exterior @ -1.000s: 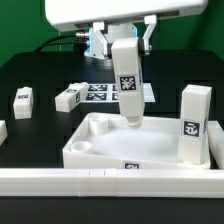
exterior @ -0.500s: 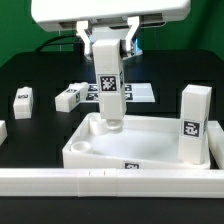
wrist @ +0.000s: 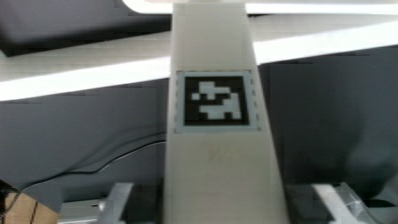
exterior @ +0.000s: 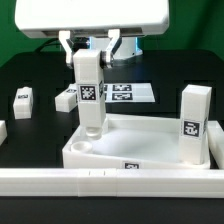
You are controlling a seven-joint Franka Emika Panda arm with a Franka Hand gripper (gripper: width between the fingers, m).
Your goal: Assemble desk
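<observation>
A matte black table (exterior: 30,70) carries everything. Along its near edge runs one long, low white rail (exterior: 60,182), smooth and square-edged. Behind the rail lies the desk's wide square white plastic tray-like top (exterior: 150,150), one piece, with a raised rim and a flat floor. Beyond the top lies the thin flat white marker board (exterior: 128,93), partly hidden by the arm.

Four white rectangular plastic post legs are in view. One gripped leg (exterior: 88,78) hangs upright under the two-finger gripper (exterior: 89,55). Its lower end hangs in the air above the top's side on the exterior view's left. One standing leg (exterior: 195,115) is upright at the top's corner on the exterior view's right. Two lying legs, one (exterior: 22,100) and another (exterior: 67,98), rest loose on the table at the exterior view's left, well apart from the top.

The gripper has its jaws drawn in to a narrow gap around the gripped leg's upper end and holds it. In the wrist view this leg (wrist: 217,60) fills the middle, with grey fingers (wrist: 111,200) flanking it.

Smallest are the black-and-white square tags. One sits on the gripped leg (exterior: 88,94), one on the standing leg (exterior: 190,127) and one on the top's near rim (exterior: 130,165). One round socket (exterior: 83,148) shows at the top's near corner on the exterior view's left.
</observation>
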